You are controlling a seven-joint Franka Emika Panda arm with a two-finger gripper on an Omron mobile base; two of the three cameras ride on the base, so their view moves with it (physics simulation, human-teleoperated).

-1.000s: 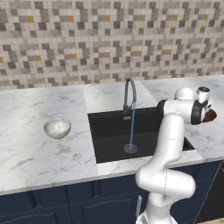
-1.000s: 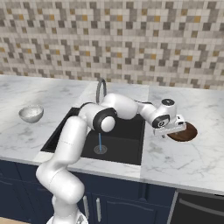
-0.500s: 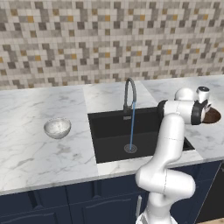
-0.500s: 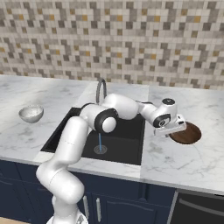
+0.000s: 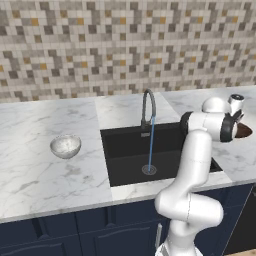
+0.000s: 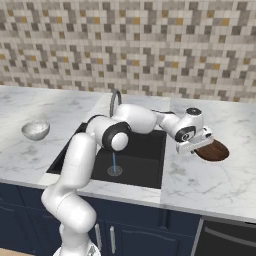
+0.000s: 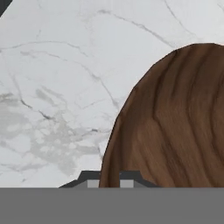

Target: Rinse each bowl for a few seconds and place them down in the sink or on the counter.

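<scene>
Brown bowl (image 7: 175,122) rim pinched in gripper (image 7: 109,181), on counter (image 7: 61,96)

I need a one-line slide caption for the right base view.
Gripper shut on brown bowl on the counter; faucet running.

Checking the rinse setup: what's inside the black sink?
Inside the black sink: a round grey drain with a thin blue water stream falling on it. The arm hides its right part.

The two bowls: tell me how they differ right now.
The grey speckled bowl is pale and deep; the brown bowl is dark, wood-grained and shallow. The grey speckled bowl sits left of the sink, untouched; the brown bowl sits right of it, its rim pinched by the gripper. The grey speckled bowl rests upright; the brown bowl is tilted.
</scene>
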